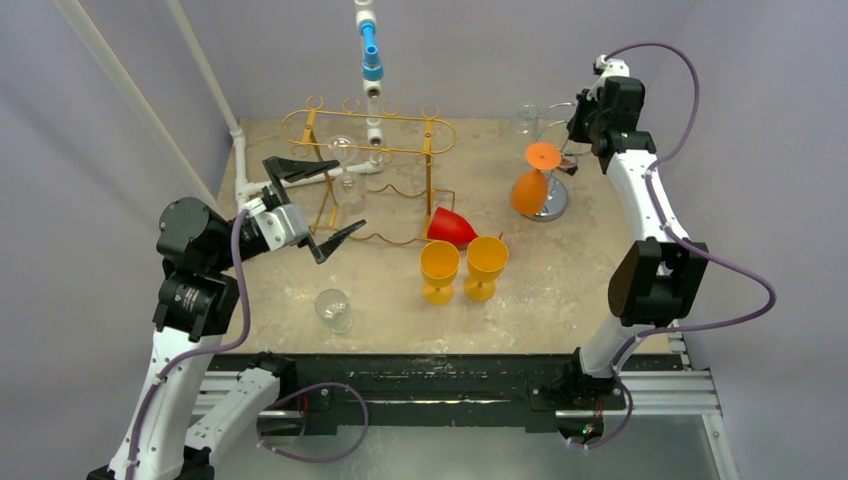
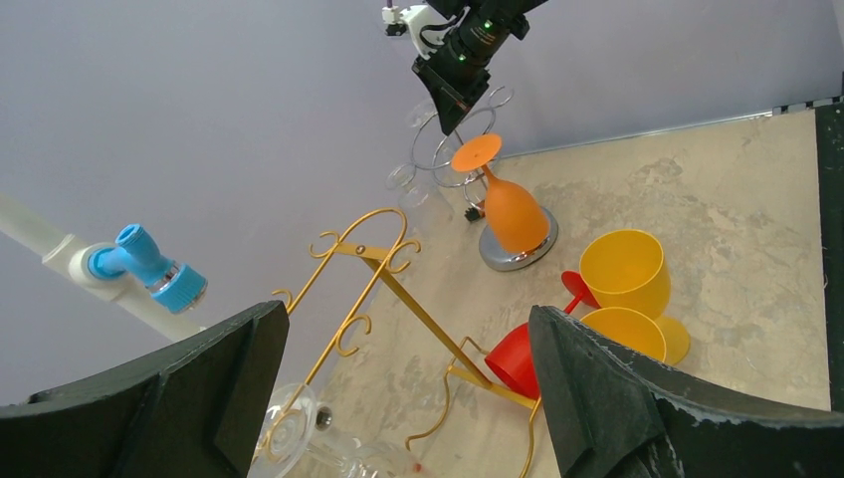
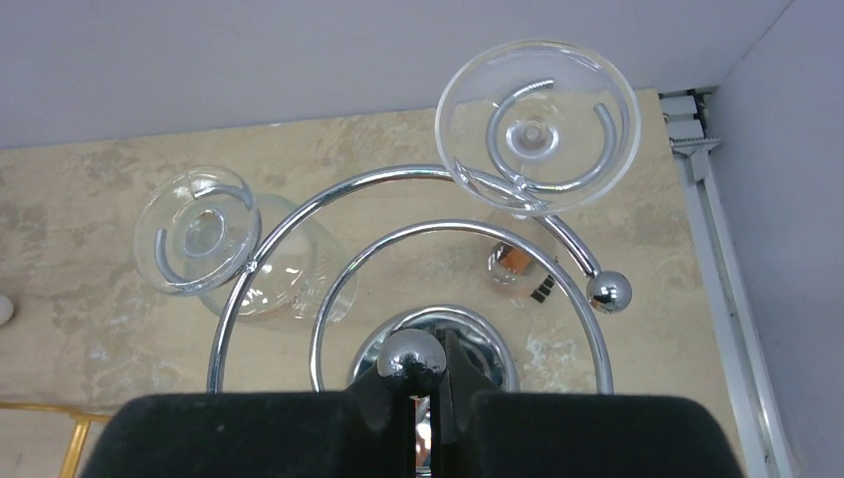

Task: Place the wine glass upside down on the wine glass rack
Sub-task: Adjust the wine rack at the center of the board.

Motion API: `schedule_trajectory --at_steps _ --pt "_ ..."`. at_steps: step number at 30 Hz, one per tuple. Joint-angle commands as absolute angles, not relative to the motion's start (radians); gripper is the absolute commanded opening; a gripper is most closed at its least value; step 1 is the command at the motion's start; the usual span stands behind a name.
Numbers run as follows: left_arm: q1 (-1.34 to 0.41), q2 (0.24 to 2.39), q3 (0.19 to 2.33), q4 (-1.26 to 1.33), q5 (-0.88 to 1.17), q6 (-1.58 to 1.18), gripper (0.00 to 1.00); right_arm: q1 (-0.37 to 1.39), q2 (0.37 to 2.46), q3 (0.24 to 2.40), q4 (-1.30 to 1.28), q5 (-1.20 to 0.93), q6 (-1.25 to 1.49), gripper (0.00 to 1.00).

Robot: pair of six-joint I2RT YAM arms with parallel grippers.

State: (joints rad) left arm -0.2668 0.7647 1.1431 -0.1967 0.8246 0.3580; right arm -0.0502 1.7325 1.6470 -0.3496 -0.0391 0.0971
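**Item:** orange wine glass (image 1: 529,190), inverted and tilted, foot up in the chrome rack (image 1: 556,206), far right.

**Handling (judged):** looks like plastic, so light, stiff and slick. The stem is the best place to hold it.

**Right gripper** (image 3: 428,393): fingers together, gripping the rack's central post, just below its ball knob.

**Left gripper** (image 1: 315,197): fingers spread wide, empty.

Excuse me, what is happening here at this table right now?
The right pincer, fingers nearly together, is at the chrome rack, where an orange wine glass is upside down and tilted, near two clear glasses. The left pincer is open and empty by the gold rack. Two yellow glasses stand on the table.
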Motion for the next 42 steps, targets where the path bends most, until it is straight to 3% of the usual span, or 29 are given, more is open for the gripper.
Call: schedule_trajectory --at_steps 1,17,29,38,42 --pt "-0.268 0.756 1.162 -0.171 0.816 0.331 1.00 -0.036 1.690 1.633 -0.294 -0.003 0.218 0.00" --pt "-0.268 0.723 1.124 -0.166 0.819 0.310 1.00 0.144 1.746 1.743 -0.332 0.481 0.495 0.00" --pt "-0.268 0.710 1.097 -0.152 0.821 0.302 1.00 0.183 1.800 1.779 -0.314 0.567 0.474 0.00" --pt "-0.268 0.703 1.098 -0.162 0.815 0.313 1.00 0.180 1.782 1.820 -0.369 0.342 0.307 0.67" --pt "-0.268 0.702 1.101 -0.165 0.815 0.322 1.00 0.162 1.733 1.796 -0.413 0.283 0.223 0.83"
